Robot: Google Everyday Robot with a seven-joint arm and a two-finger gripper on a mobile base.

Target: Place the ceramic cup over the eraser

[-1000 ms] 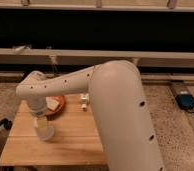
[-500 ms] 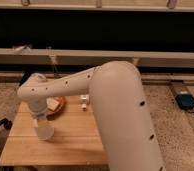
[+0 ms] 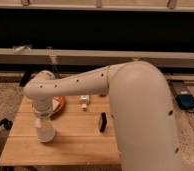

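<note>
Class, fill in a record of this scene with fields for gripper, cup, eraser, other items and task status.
gripper: over the left side of the table, at the ceramic cup; whether open or closed cannot be told
ceramic cup: white, at the table's left front
eraser: black, right of the cup, apart from it, uncovered
other items: small white item and reddish-brown object farther back
task status: cup not yet over eraser

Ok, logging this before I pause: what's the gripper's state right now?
Gripper: whether open or closed cannot be told; it is at the plain white tapered ceramic cup at the left front of the wooden table, away from the small black oblong eraser.
</note>
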